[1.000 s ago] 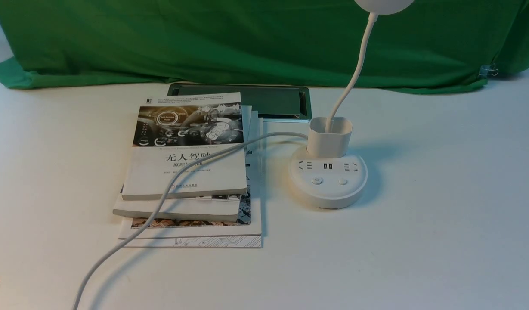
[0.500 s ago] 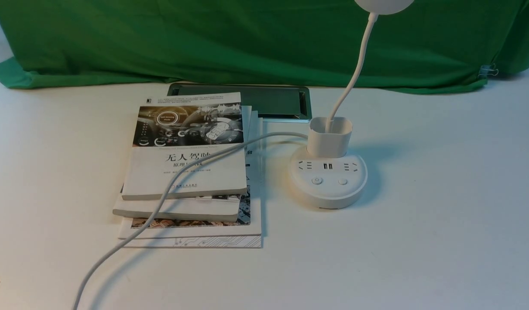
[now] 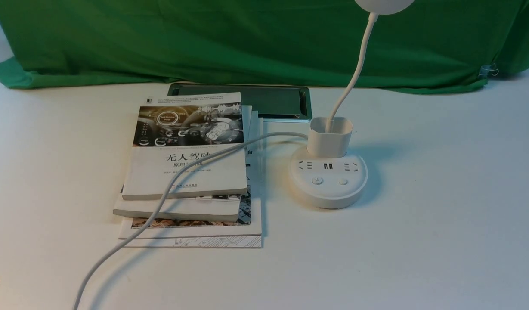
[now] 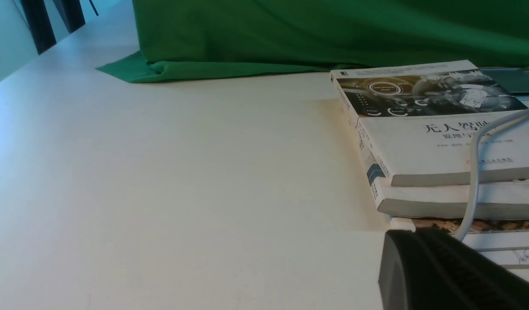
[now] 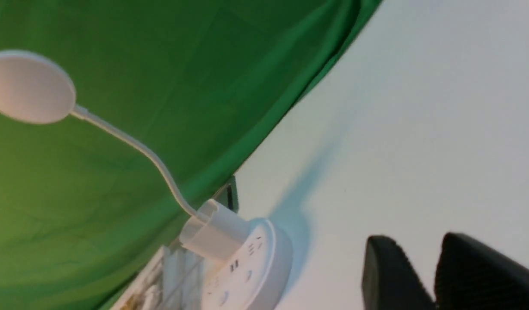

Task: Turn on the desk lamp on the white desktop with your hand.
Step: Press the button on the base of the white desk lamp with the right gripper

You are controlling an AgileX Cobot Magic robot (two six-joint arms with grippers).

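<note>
White matte desktop (image 3: 440,241) carries everything. The desk lamp (image 3: 329,172) stands on it in front of the green cloth (image 3: 247,38), which hangs behind the lamp along the far edge. Stacked books (image 3: 187,172) lie just to the lamp's left, and the lamp's white cord (image 3: 161,206) runs from its base (image 3: 329,196) across them toward you. Your right gripper (image 5: 423,249) sits off the lamp's right side, well apart from the base, its black fingers (image 5: 389,275) slightly parted with nothing between them. Of the left gripper (image 4: 419,258) both fingers show, out beyond the books from the lamp, shut together. By my reading the reach has just begun, and the head (image 3: 384,4) looks unlit. Bring the right gripper over the front of the base and come straight down with one fingertip on the button with the power mark (image 3: 317,181). Its neighbour (image 3: 342,181) sits close beside it, so aim carefully and press lightly, since the plastic base may slide. Keep clear of the cup holder (image 3: 329,140) and thin gooseneck (image 3: 354,73) just behind the buttons. Room is widest on the lamp's right and front, where the desktop lies bare, while books and cord hem in its left.
</note>
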